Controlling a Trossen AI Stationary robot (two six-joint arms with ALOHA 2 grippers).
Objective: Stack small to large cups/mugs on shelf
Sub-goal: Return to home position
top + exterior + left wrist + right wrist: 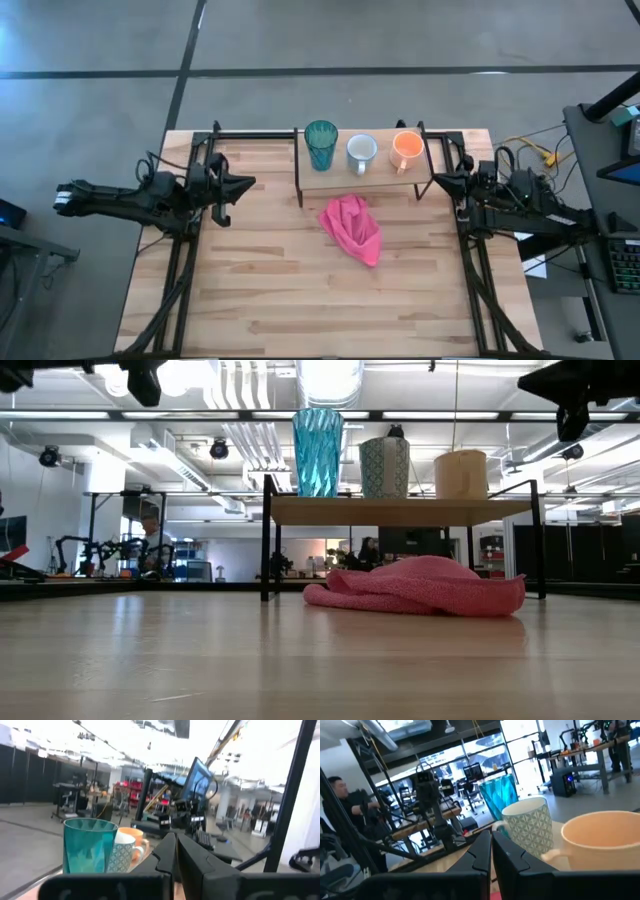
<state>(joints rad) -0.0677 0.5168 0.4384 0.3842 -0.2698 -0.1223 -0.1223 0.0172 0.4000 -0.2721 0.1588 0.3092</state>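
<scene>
Three vessels stand in a row on the small wooden shelf (345,183) at the table's far edge. The teal tumbler (321,143) is on the left, the white patterned mug (361,152) in the middle and the orange mug (406,150) on the right. In the low view the tumbler (317,452), white mug (384,467) and orange mug (460,474) rest upright on their bases on the shelf board (400,510). My left gripper (250,183) hovers shut to the left of the shelf. My right gripper (422,186) hovers shut to its right. Each wrist view shows its fingers closed together, the left gripper (175,845) and the right gripper (491,845).
A crumpled pink cloth (353,228) lies on the tabletop just in front of the shelf, partly under its near edge (420,588). Black frame rails run along the table's left, right and far sides. The near half of the tabletop (320,310) is bare wood.
</scene>
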